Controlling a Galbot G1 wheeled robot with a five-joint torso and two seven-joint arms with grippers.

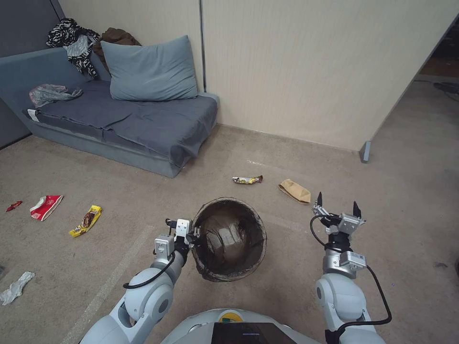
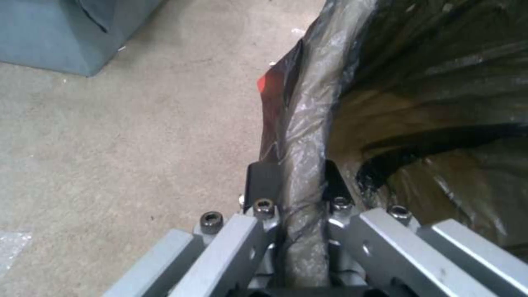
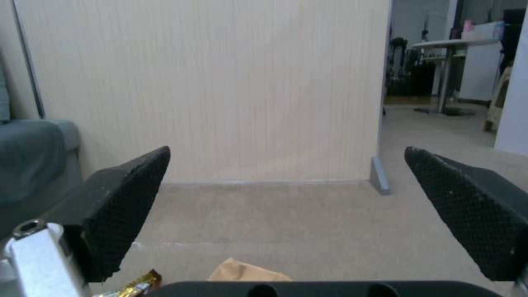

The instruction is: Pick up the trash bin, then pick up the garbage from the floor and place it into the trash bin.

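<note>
The left claw (image 1: pixel 189 235) is clamped on the rim of the trash bin (image 1: pixel 229 239), holding it up just ahead of the robot. The right claw (image 1: pixel 337 206) hangs wide open, empty. Wrappers (image 1: pixel 86 220), a brown paper bag (image 1: pixel 295 190) and a tissue (image 1: pixel 15 287) lie on the floor (image 1: pixel 406 191), none binned yet.

Trash bin (image 1: pixel 229 239) liner glossy crinkled plastic; floor (image 1: pixel 382 191) matt, perhaps carpet.

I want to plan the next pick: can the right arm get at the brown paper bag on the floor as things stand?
Probably yes: the right gripper is open and empty, the brown paper bag lies on bare floor just ahead of it, and nothing stands between them.
</note>
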